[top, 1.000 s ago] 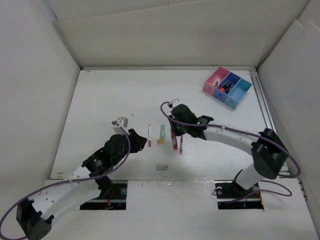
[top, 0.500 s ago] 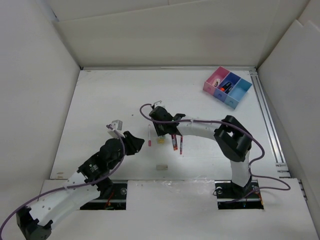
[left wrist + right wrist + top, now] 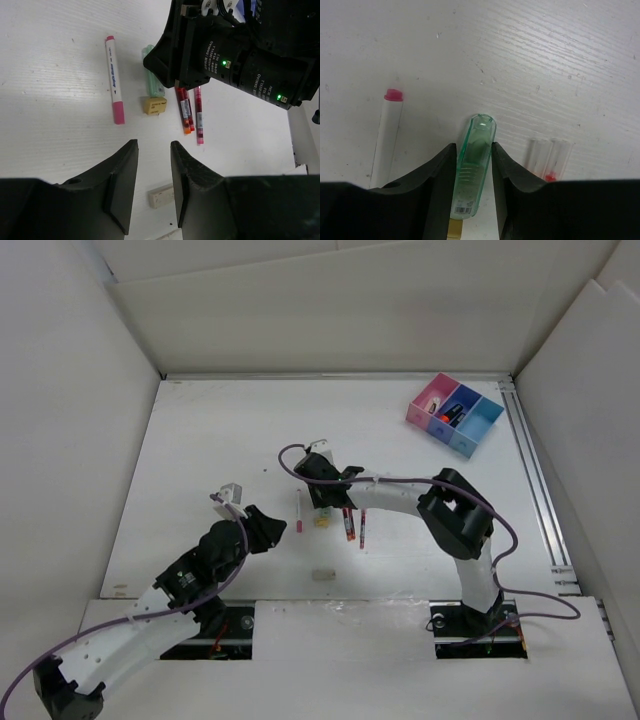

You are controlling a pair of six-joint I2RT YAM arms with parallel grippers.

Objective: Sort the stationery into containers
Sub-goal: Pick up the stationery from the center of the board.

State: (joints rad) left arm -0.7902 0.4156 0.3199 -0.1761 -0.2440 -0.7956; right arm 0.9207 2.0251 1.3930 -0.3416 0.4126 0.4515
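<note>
A translucent green case (image 3: 475, 170) lies flat on the table, and my right gripper (image 3: 474, 147) stands open over it with one finger close on each side. A yellowish eraser (image 3: 454, 231) touches the case's near end. A white marker with pink caps (image 3: 387, 135) lies to the left, three thin red pens (image 3: 550, 157) to the right. From above, the right gripper (image 3: 322, 498) covers the case. My left gripper (image 3: 154, 150) hovers open and empty to the left of a beige eraser block (image 3: 161, 195). The containers (image 3: 482, 415), a pink, dark blue and light blue tray, stand far right.
The right arm (image 3: 225, 50) stretches across the table just behind the row of stationery. The tray holds a few small items in its pink and dark blue bins. White walls enclose the table on three sides.
My right gripper has moved left from the red pens to the green case and widened its jaws. The left arm has drawn back slightly toward the near left.
</note>
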